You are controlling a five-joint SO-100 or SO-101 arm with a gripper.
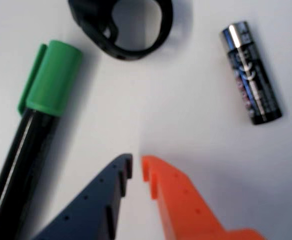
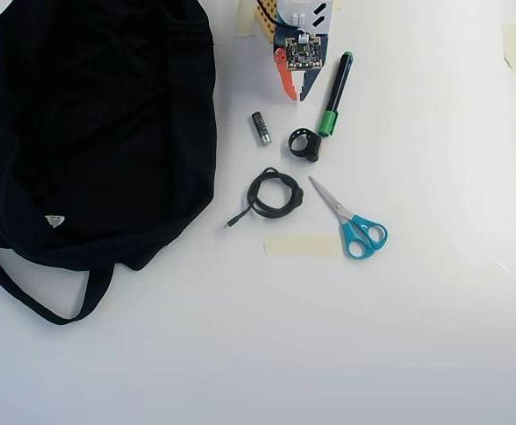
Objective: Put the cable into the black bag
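- My gripper [image 1: 136,167] is empty, tips nearly shut, parked low over bare table between green-capped marker [image 1: 33,135] and battery [image 1: 251,72].
- Coiled cable [image 2: 273,194] lies further out, beyond the black ring [image 2: 305,143], beside the black bag [image 2: 98,124]; not yet reached.

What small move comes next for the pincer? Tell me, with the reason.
Probably advance the pincer down the overhead view toward the coiled cable, opening wider on the way. It is nearly shut and holds nothing, above the battery and the black ring, while the cable lies beyond them, on the table beside the black bag.
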